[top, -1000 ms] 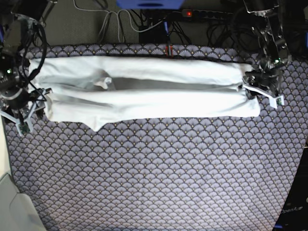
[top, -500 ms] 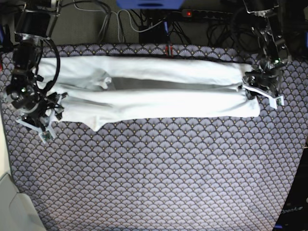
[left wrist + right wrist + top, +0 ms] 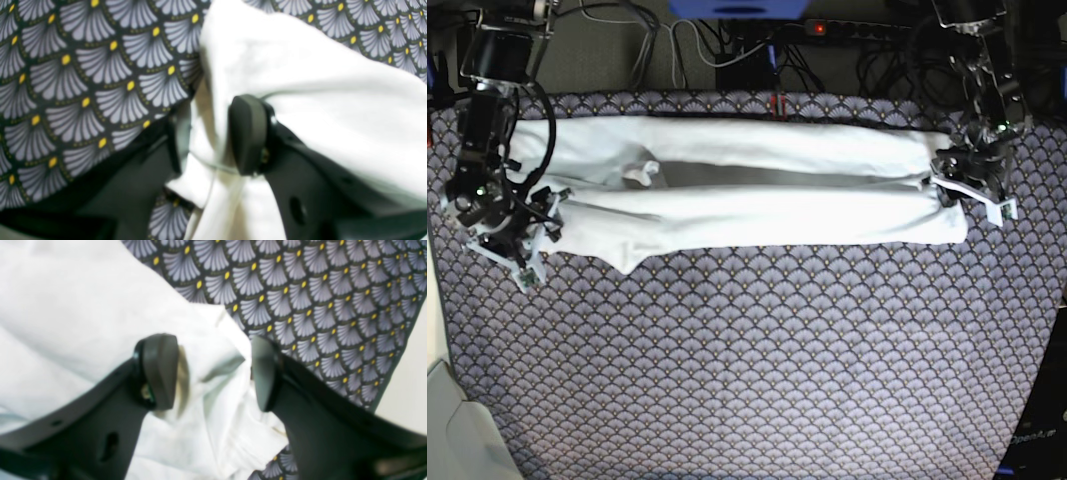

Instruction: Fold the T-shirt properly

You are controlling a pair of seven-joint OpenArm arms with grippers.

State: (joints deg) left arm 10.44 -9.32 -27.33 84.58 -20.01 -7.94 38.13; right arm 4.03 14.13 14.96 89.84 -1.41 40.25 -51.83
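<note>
**Both ends straddled**

The T-shirt (image 3: 747, 195) lies stretched across the far side of the patterned surface (image 3: 757, 370), doubled into a long band with two rolled ridges and a shadowed trough between them. A small point of cloth hangs off its near edge, toward the base view's left.

Over on that view's right, the left end effector (image 3: 213, 140) stands part open around the shirt's end: in the left wrist view, white cloth is bunched between the black pads (image 3: 248, 133), the jaws a little apart with fabric loosely between them.

Now the other end. The right end effector (image 3: 213, 371) sits at the shirt's opposite end, jaws spread wide. In the right wrist view a crumpled corner of white cloth (image 3: 213, 360) lies in the gap, brushing one fingertip (image 3: 160, 370), while the other fingertip stands beside it over the fan-patterned surface (image 3: 317, 290). Nothing is gripped there.
</note>
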